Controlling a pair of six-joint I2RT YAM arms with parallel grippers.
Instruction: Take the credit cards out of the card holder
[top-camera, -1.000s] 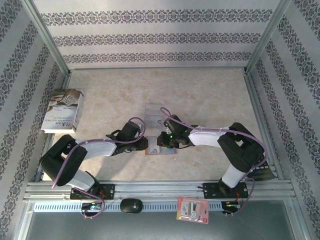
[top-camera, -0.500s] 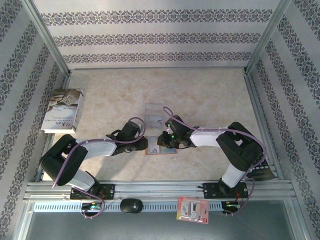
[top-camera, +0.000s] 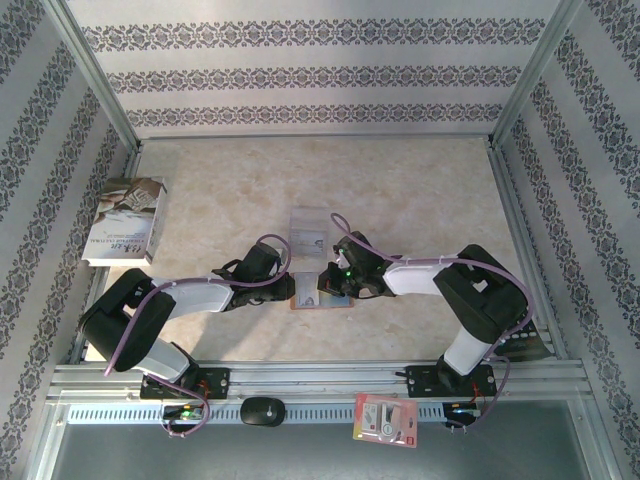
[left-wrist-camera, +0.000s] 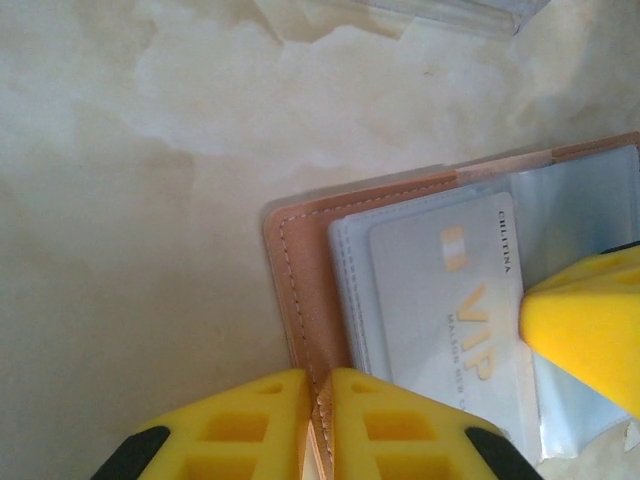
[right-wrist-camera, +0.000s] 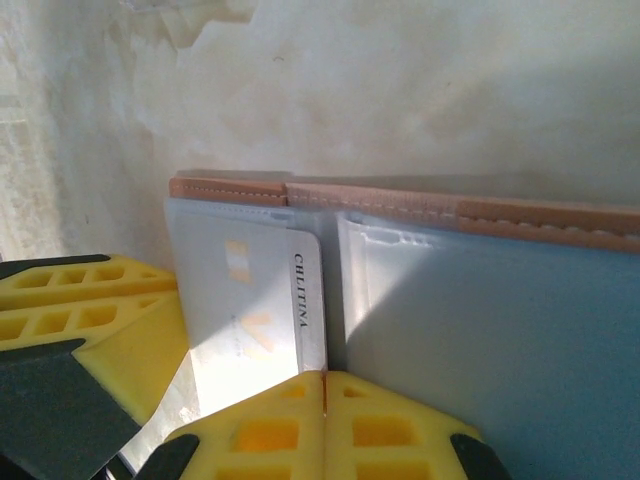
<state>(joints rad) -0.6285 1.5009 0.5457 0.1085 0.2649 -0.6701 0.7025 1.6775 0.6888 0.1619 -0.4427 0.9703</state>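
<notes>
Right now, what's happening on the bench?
Both arms are working on the open card holder lying at the middle of the table. The left claw is shut on the holder's leather edge, pinning it. The right claw is shut at the edge of a credit card marked VIP; whether it actually grips the card is unclear. The card is not yet out of the holder.

card holder (left-wrist-camera: 300, 290) cropped, credit card (left-wrist-camera: 430, 300) partly covered
</notes>
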